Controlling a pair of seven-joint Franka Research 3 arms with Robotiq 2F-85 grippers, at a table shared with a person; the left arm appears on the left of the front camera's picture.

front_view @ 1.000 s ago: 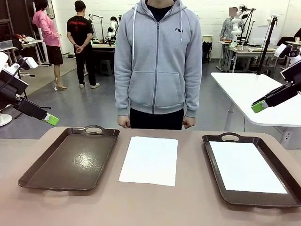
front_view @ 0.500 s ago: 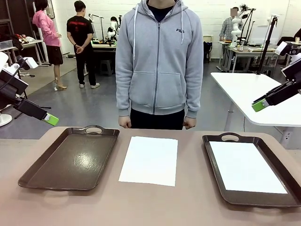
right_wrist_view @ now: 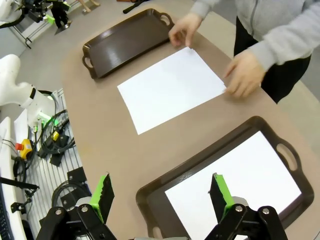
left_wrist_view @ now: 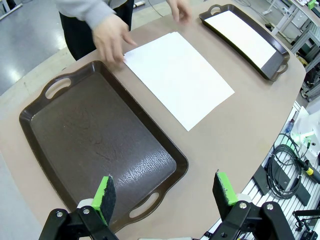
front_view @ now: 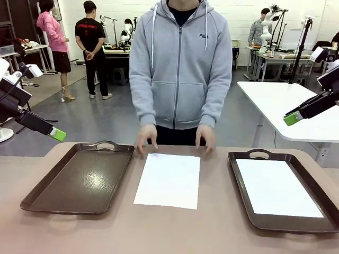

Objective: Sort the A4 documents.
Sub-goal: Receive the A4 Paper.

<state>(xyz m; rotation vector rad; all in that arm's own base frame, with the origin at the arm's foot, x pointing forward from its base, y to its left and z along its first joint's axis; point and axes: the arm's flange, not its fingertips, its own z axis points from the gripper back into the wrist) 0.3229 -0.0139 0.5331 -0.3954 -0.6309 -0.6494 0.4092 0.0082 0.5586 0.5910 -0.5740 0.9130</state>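
Table: We saw a tan tabletop with rounded corners (front_view: 159, 233) across the lower part of the front view.
Loose document: A plain white A4 paper sheet (front_view: 168, 180) lay flat on the bare table at centre frame, between the two trays and touching neither.
Lower-left tray: A dark brown rectangular plastic tray (front_view: 79, 180) with cut-out handles sat there, and we saw only its glossy bare floor.
Lower-right tray: A matching dark brown tray (front_view: 288, 223) sat there.
Document in tray: A second white sheet (front_view: 276, 188) lay flat inside the lower-right tray, within its rim.
Person: A person in a grey hooded zip sweatshirt (front_view: 180, 63) stood at the far side, upper centre.
Person's hands: The hand at picture left (front_view: 146, 138) and the hand at picture right (front_view: 206, 138) were lowered to the loose sheet's far edge, one by each far corner. We could not tell whether they gripped the paper.
Left gripper: The left gripper (left_wrist_view: 165, 192) hung at the middle left edge of the front view, raised off the table. Its green-padded fingers were spread wide with nothing between them.
Right gripper: The right gripper (right_wrist_view: 161, 194) hung at the middle right edge, also raised. Its fingers were likewise spread and empty.
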